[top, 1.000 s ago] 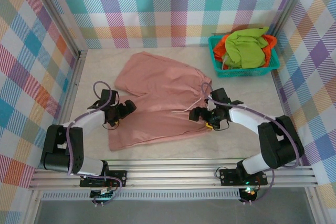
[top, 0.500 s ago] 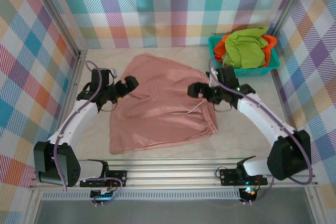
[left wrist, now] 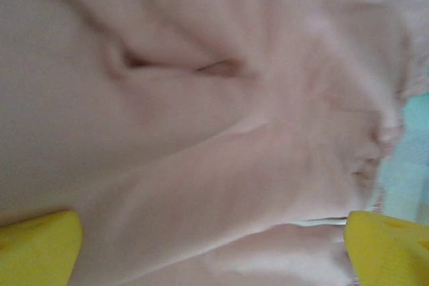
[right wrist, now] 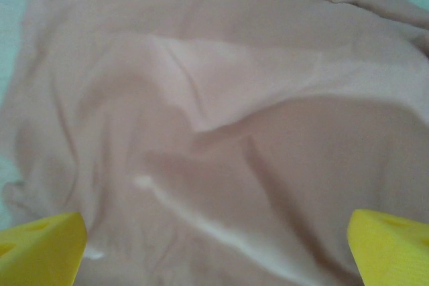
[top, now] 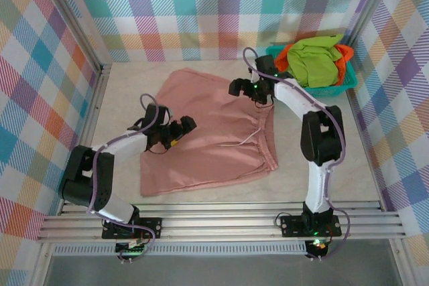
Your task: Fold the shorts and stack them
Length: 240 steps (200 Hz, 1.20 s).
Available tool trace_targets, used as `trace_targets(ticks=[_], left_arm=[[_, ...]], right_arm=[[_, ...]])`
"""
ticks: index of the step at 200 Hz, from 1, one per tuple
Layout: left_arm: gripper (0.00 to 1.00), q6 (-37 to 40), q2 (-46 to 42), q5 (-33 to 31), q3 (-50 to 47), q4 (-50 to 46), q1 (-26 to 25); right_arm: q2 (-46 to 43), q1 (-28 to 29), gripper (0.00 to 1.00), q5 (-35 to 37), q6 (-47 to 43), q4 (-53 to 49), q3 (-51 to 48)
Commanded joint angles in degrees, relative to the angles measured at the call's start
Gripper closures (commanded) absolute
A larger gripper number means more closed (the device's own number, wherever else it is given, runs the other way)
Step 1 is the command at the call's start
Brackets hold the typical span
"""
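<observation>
Our right end effector moved to the far edge of the pink shorts, our left end effector over their left side. We see both wide, holding nothing. The shorts lie mid-tabletop.

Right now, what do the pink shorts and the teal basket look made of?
The pink shorts look like soft, matte cloth, perhaps cotton: they lie limp and creased, with a gathered waist. The teal basket looks like rigid moulded plastic: it has a straight rim and seemingly openwork walls.
</observation>
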Motion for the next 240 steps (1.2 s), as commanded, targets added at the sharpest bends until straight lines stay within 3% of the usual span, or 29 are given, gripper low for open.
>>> trace_targets(ticks=[1,33,71,98,137,157,177,204,240], left_arm=[[0.0,-0.2,-0.1,-3.3,-3.8,2.3,-0.3],[0.0,2.7,-1.4,-7.5,-6.4,-1.8,0.0],[0.0,7.1,-2.2,-9.5,-7.2,-5.6,4.4],[0.0,9.0,-2.3,-8.3,-7.0,-6.5,8.0],[0.0,9.8,-1.2,-8.0,-5.9,-6.9,9.0],[0.0,10.0,-3.1,-6.3,-5.1,-7.1,9.1],[0.0,9.7,-8.9,-6.3,-3.5,-10.1,9.1],[0.0,9.2,-19.0,-10.8,0.2,-20.5,9.2],[0.0,5.0,-28.4,-13.8,1.3,-31.1,11.6]], right_arm=[[4.1,-0.5,0.01,1.4,-2.1,-4.3,5.0],[9.5,-0.8,0.01,4.3,-3.7,-7.0,9.2],[13.9,-1.2,0.01,6.5,-4.8,-9.9,13.2],[17.4,-1.2,0.01,7.2,-5.1,-12.3,17.9],[22.3,-1.5,0.01,9.7,-5.9,-15.9,24.6],[23.5,-1.6,0.01,7.0,-6.2,-15.9,27.4],[22.4,-1.6,0.0,3.3,-6.2,-13.7,28.5],[16.5,-1.0,0.01,-0.2,-5.7,-10.9,27.0],[0.8,1.6,0.01,-1.2,-5.1,-3.1,11.7]])
